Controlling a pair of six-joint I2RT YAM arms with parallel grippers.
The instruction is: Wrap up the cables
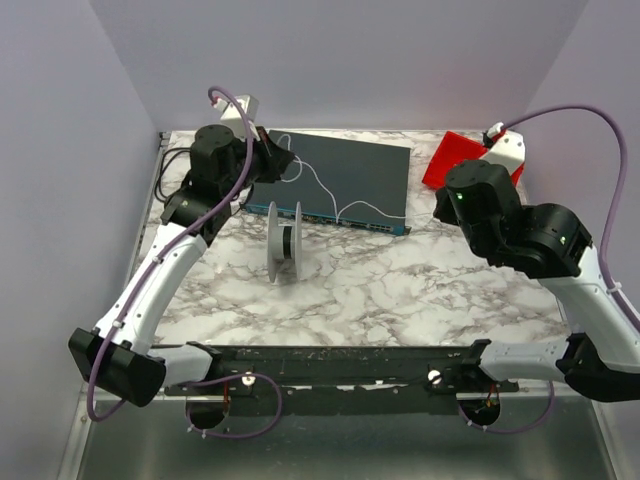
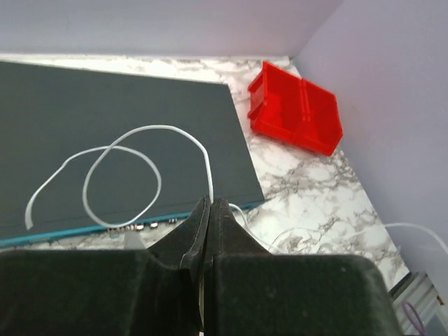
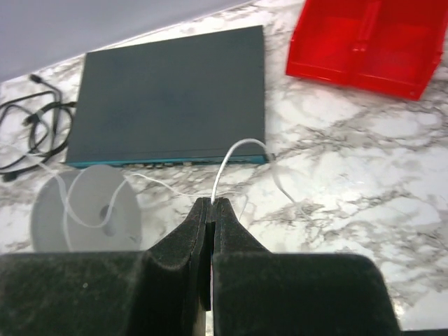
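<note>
2 claws, left gripper (image 2: 210, 207) and right gripper (image 3: 211, 207), pinch the white cable (image 2: 161, 127) near the overhead frame's top. Right gripper letting go likely comes next, left gripper keeping hold of the cable.

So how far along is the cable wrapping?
Grasping looks done: left gripper and right gripper are each shut on the white cable. It lies loose, looped over the dark box and past the spool, whose core looks bare. All the winding is left.
</note>
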